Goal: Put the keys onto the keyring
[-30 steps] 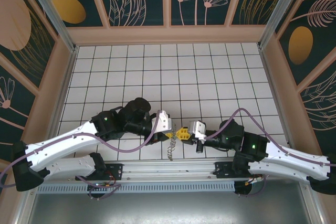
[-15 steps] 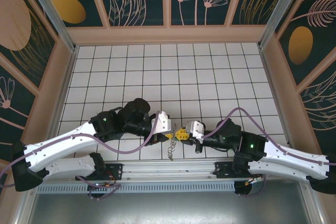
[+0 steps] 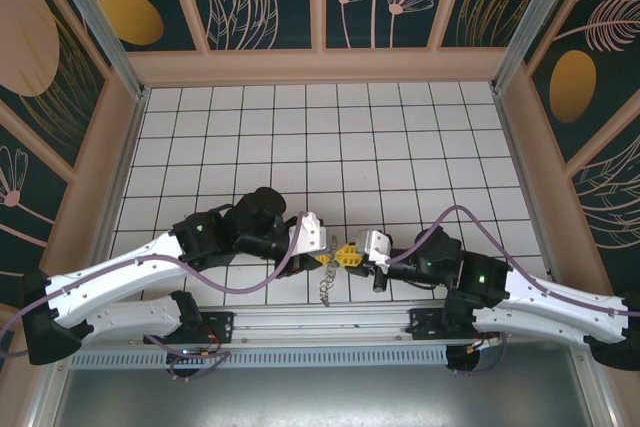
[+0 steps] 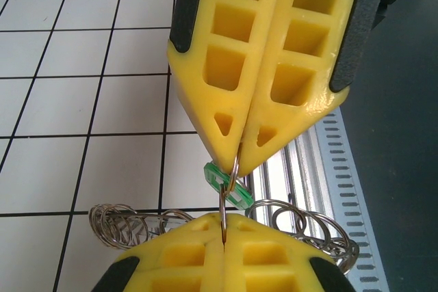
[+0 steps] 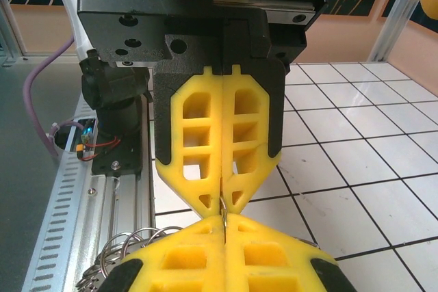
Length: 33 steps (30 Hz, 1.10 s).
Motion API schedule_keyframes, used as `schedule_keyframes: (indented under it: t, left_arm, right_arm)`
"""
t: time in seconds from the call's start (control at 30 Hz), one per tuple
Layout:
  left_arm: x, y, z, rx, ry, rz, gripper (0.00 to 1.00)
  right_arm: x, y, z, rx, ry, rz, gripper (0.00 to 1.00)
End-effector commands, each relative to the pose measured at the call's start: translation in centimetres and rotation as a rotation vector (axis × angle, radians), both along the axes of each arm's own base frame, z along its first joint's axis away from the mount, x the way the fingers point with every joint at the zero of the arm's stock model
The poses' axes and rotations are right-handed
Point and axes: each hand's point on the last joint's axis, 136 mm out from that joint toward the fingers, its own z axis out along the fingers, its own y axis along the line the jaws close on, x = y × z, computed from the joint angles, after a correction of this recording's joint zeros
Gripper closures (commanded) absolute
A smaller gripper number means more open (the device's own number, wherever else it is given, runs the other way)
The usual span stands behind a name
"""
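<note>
1. Left wrist: left tool (image 4: 224,229) and right tool (image 4: 241,156) meet tip to tip, each pinched closed on the keyring (image 4: 113,219) wire.
2. Green key (image 4: 226,187) hangs on that wire between the 2 tips.

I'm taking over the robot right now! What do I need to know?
Left claw: shut on the keyring's thin loop.
Right claw: shut on the same loop, tip to tip with the left.
Key: green, at the loop between the two claws, held above the table. The chain dangles from the loop.
Done: keyring and key are lifted and brought together.
Left: I cannot tell if the key is fully threaded, so check, finish it, then let go.
</note>
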Motion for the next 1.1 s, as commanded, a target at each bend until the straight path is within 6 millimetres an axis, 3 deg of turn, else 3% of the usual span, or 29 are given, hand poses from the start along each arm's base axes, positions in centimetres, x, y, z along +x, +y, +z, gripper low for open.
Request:
schedule_keyframes:
  t: [0.0,0.77,1.07]
  left_arm:
    - [-0.21,-0.19,1.21,-0.04,-0.029,-0.015,1.0]
    - [0.08,-0.17,0.81,-0.033,-0.029,0.002,1.0]
    - [0.07,-0.11,1.05,-0.039,-0.033,0.003,1.0]
  right_arm:
    - [0.55,-0.31,1.68,0.047,-0.01,-0.033,1.0]
    - [-0.37,-0.21,2.12,0.069,-0.011,0.019,1.0]
    - [0.53,-0.22,1.47,0.04,-0.009,-0.03,1.0]
